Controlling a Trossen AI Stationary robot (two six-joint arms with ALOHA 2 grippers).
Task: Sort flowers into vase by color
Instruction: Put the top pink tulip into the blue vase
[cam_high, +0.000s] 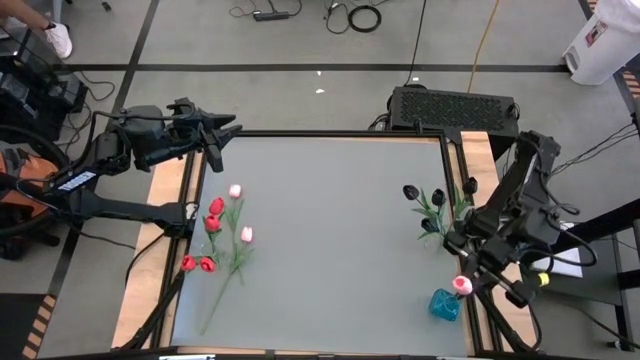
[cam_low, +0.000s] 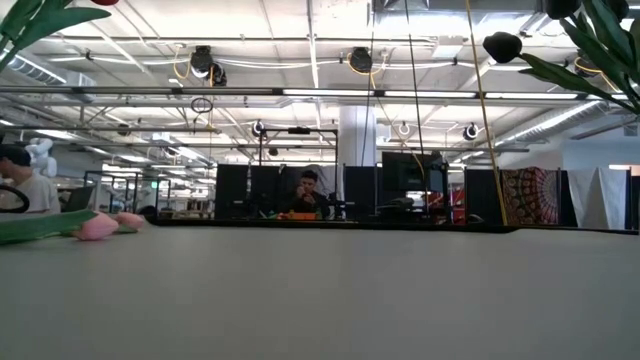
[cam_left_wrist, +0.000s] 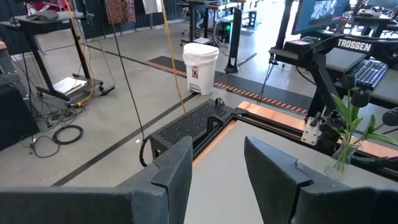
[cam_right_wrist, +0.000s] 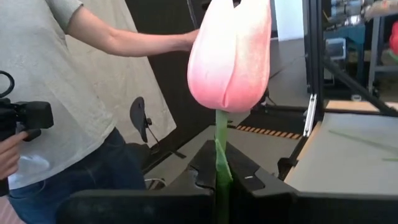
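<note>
Several red and pink flowers (cam_high: 222, 232) lie flat on the table's left half; two of the pink heads (cam_low: 100, 226) show in the low view. Black flowers (cam_high: 432, 203) stand in a clear vase (cam_left_wrist: 341, 163) at the right edge. A small blue vase (cam_high: 445, 304) stands at the near right. My right gripper (cam_right_wrist: 221, 182) is shut on a pink tulip (cam_high: 462, 285) just above that vase. Whether the tulip's stem reaches into the blue vase is hidden. My left gripper (cam_left_wrist: 214, 174) waits open above the table's far left corner. My right gripper pinches the pink tulip's green stem (cam_right_wrist: 220, 149) between its two fingers, a little below the head (cam_right_wrist: 230, 56). The fingers come in level and lie across the stem. The tulip stands upright, head above the fingers; its lower stem is hidden by the gripper.
A person stands close beyond the table's right side, an arm stretched out behind the tulip (cam_right_wrist: 93, 87). A black box (cam_high: 455, 105) lies past the far edge. The table's middle (cam_high: 330, 240) is bare.
</note>
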